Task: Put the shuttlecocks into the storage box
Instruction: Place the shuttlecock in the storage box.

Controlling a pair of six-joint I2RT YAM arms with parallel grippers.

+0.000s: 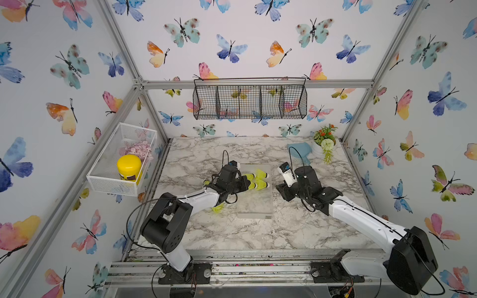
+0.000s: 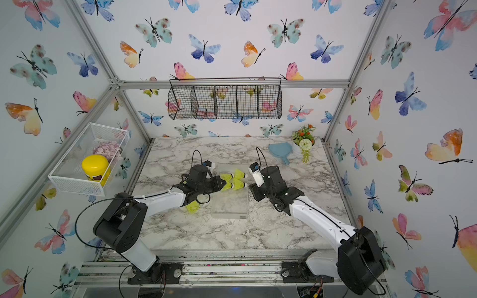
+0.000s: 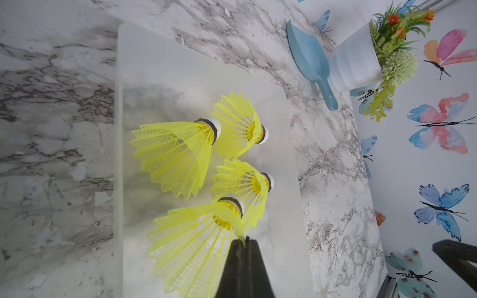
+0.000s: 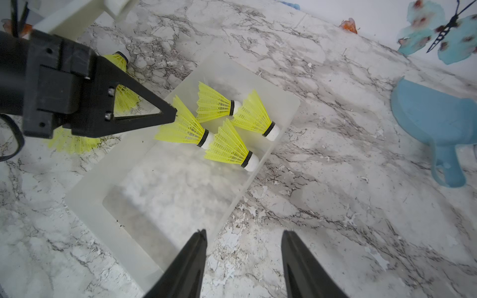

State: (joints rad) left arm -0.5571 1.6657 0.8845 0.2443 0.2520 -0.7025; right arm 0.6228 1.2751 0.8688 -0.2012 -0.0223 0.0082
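Four shuttlecocks (image 4: pixel 227 147) lie at the far end of the storage box (image 4: pixel 85 206), mid-table. The left gripper (image 3: pixel 245 239) pinches one shuttlecock (image 3: pixel 196 245) by its skirt edge. The right gripper (image 4: pixel 244 258) hangs beside the box, fingers spread and empty.

We get bright, even, diffuse light; shadows on the bench (image 1: pixel 258 232) are soft and faint. Both top views show wide-angle stretch toward the corners. In the left wrist view the nearest bench surface looks smeared and out of focus.
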